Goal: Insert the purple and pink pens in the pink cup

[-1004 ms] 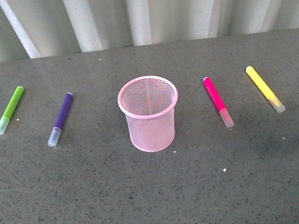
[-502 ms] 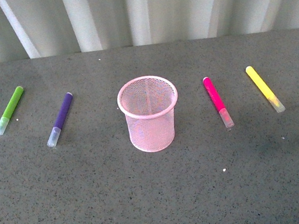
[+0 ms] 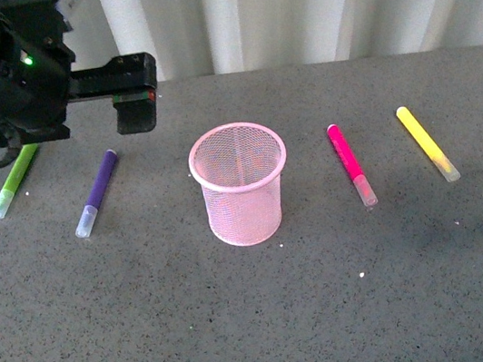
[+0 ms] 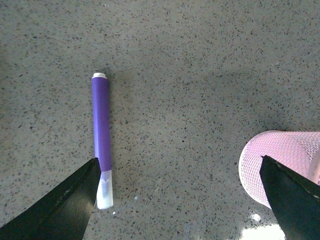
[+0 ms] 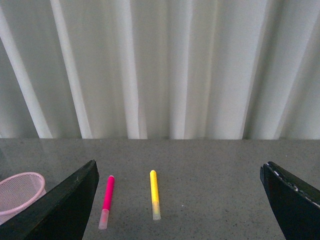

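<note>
Front view put the cup (image 3: 245, 213) nearest me, upright in the middle of the table (image 3: 246, 327), with nothing in it that I could see. A little further off lay the purple pen (image 3: 98, 192) to its left and the pink pen (image 3: 349, 164) to its right, both flat and well apart from the cup, clear caps toward me, barrels running away from me. Outside them lay a green marker (image 3: 6, 192) and a yellow marker (image 3: 427, 143), which were not mine to take. Above and beyond the purple pen hung my left gripper (image 3: 133, 92), jaws spread, holding nothing. Its wrist camera showed the purple pen close by one finger rather than midway, its long axis lying across the line on which the jaws close. I judged the wrist angle right, and the coming move a shift sideways, away from the cup, then down. My right gripper (image 5: 178, 164), out of the front view, was spread and empty too, the pink pen ahead of it. My left arm was nearer the purple pen, my right nearer the pink
</note>
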{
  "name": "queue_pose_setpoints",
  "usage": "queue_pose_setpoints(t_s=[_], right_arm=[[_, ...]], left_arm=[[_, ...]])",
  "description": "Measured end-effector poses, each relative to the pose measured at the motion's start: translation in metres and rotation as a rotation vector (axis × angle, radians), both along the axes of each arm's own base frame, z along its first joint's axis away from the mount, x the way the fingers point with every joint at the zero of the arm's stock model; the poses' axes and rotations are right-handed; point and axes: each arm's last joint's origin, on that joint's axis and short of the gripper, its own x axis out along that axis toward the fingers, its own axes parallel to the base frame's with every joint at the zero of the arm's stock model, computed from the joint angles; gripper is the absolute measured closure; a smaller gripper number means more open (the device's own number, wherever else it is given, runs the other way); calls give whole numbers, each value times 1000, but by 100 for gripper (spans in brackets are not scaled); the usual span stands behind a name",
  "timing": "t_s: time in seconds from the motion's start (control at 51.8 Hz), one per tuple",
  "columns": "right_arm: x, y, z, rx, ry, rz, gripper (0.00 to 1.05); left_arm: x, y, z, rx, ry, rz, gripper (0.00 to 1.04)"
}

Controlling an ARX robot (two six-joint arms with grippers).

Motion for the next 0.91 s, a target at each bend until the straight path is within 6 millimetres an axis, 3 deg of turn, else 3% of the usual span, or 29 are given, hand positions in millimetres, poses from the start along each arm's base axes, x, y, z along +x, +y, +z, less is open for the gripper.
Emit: queue_pose_setpoints(t_s=[0.232, 0.406, 0.753, 0.908], right_arm=[[0, 0, 0, 0, 0, 0, 7], [0, 0, 0, 0, 0, 0, 7], [0, 0, 0, 0, 0, 0, 7], [0, 0, 0, 0, 0, 0, 7]], left_arm=[[28, -9, -35, 31, 32, -60, 7], [47, -9, -47, 50, 27, -85, 7], [68, 33, -63, 103, 18, -52, 7], [69, 37, -72, 101, 26, -43, 7]])
